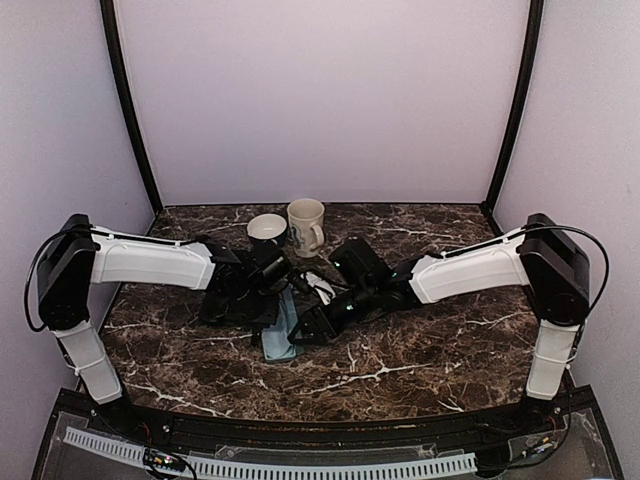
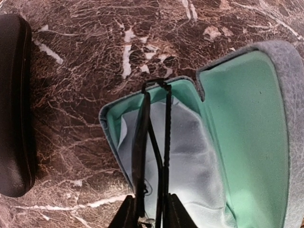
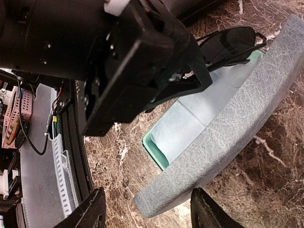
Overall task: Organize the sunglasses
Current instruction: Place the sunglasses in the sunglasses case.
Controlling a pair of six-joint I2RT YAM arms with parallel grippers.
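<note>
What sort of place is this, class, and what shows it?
Probably a robot test booth: plain walls enclose a marble-patterned table, with a left arm and right arm mounted at its near edge.

Dim, even light; the sunglasses (image 2: 140, 142) blur close to the wrist lens.

A grey case (image 3: 228, 137) is seen lying open on the marble table (image 3: 280, 190), stretched from two o'clock down to six o'clock, with its green lining and a pale cloth (image 3: 190, 118) exposed. Black sunglasses (image 3: 232, 40) are seen over its far end at one o'clock, close against the left gripper (image 3: 199, 76), which fills ten to twelve o'clock. The right gripper (image 3: 149, 194) is spread wide astride the case's near end.
</note>
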